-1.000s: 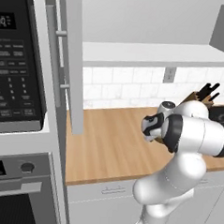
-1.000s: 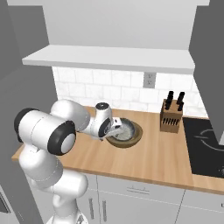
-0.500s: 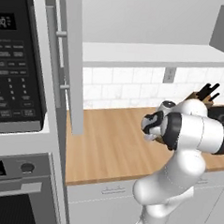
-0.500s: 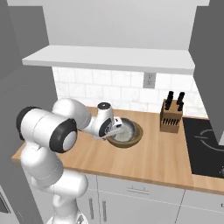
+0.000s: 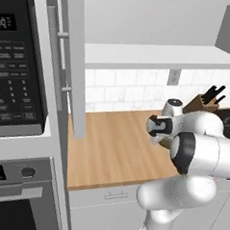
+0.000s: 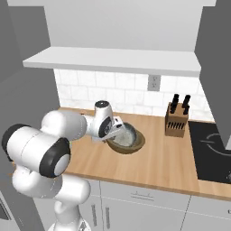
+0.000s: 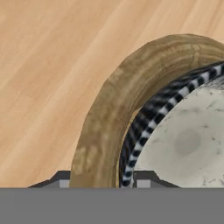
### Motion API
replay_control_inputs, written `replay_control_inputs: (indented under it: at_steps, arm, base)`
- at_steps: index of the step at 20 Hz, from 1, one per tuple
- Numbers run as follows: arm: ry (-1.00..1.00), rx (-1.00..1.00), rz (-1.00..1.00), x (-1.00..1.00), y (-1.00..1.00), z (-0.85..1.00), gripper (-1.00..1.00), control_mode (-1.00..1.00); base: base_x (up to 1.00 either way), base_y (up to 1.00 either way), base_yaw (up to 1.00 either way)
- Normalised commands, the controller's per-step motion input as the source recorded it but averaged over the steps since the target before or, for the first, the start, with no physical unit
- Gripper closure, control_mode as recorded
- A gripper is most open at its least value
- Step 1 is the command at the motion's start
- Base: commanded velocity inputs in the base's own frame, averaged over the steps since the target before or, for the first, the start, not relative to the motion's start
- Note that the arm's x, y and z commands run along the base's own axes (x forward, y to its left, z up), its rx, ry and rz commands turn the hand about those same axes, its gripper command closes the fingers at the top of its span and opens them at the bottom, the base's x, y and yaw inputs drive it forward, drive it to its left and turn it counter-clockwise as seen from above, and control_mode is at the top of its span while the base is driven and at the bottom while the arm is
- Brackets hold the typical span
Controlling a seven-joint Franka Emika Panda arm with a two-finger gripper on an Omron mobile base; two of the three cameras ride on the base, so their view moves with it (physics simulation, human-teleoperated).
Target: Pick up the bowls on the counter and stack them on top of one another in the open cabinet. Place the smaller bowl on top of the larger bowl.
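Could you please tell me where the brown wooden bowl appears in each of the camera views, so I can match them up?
Left base view: cannot be made out; the arm covers that stretch of counter.
Right base view: centre, on the counter, the larger bowl just right of the hand, left of the knife block.
Hand view: broad brown rim curving around the grey bowl.
Shared landmark: the knife block.

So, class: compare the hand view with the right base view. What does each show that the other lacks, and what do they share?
Hand view alone: the finger tips straddling the wooden rim. Right base view alone: the knife block, the cooktop, the wall outlet and the shelf. Shared: the smaller bowl nested in the larger bowl on the counter.
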Motion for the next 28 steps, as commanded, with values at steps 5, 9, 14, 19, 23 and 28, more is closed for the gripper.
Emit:
replay_control_inputs:
  at_steps: [5,9,14,19,23,28]
  arm:
    - [-0.09,-0.17,0.02,-0.55,0.2,0.73,1.0,-1.0]
    - [-0.19,-0.22,0.02,-0.62,0.19,0.93,1.0,-1.0]
    - [-0.01,-0.1,0.1,-0.6,0.21,1.0,1.0,-1.0]
    - [0.0,-0.08,0.18,-0.42,0.26,1.0,1.0,-1.0]
    - [-0.05,-0.03,0.23,-0.11,0.12,1.0,1.0,-1.0]
    - [-0.12,-0.03,0.27,0.0,0.01,1.0,1.0,-1.0]
  base:
    - [0.0,0.0,0.0]
    - [0.0,0.0,0.0]
    - [0.0,0.0,0.0]
    - [0.0,0.0,0.0]
    - [0.0,0.0,0.0]
    - [0.0,0.0,0.0]
